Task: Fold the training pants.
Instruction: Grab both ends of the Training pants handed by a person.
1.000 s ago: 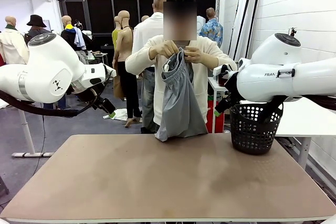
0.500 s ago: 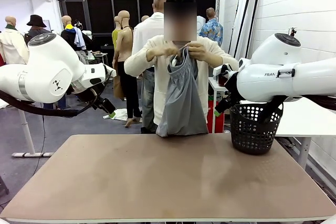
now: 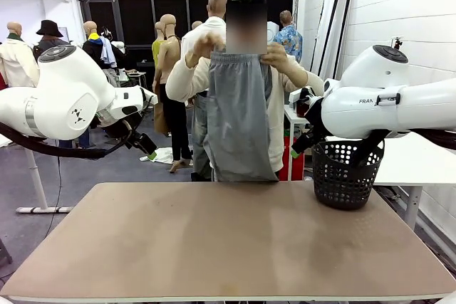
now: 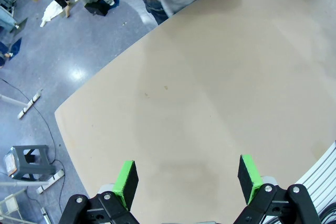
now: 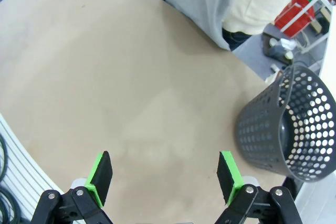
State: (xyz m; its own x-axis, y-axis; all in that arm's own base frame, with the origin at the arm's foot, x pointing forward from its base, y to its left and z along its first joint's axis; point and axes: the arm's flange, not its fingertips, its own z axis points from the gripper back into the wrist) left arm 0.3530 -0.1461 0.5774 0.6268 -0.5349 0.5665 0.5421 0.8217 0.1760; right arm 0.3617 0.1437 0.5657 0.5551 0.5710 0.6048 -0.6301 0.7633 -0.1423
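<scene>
Up go the training pants [image 3: 239, 115]: a moment ago they were bunched at the person's chest, now they are raised and spread out flat, with the waistband at face height. Closest to us, the brown counter [image 3: 228, 247] stretches under both arms. The left fingers [image 4: 126, 178] hang above it, spread wide, with nothing between the green pads. The right fingers [image 5: 100, 174] are spread just as wide and hold nothing either. Further along, on the counter's right side, a dark perforated basket [image 3: 347, 176] stands upright. At the far edge, the person's hands [image 3: 201, 46] pinch the waistband corners. The grey pants hang straight down in front of their body. The hem reaches the counter's far edge, and I can't tell if it touches.
</scene>
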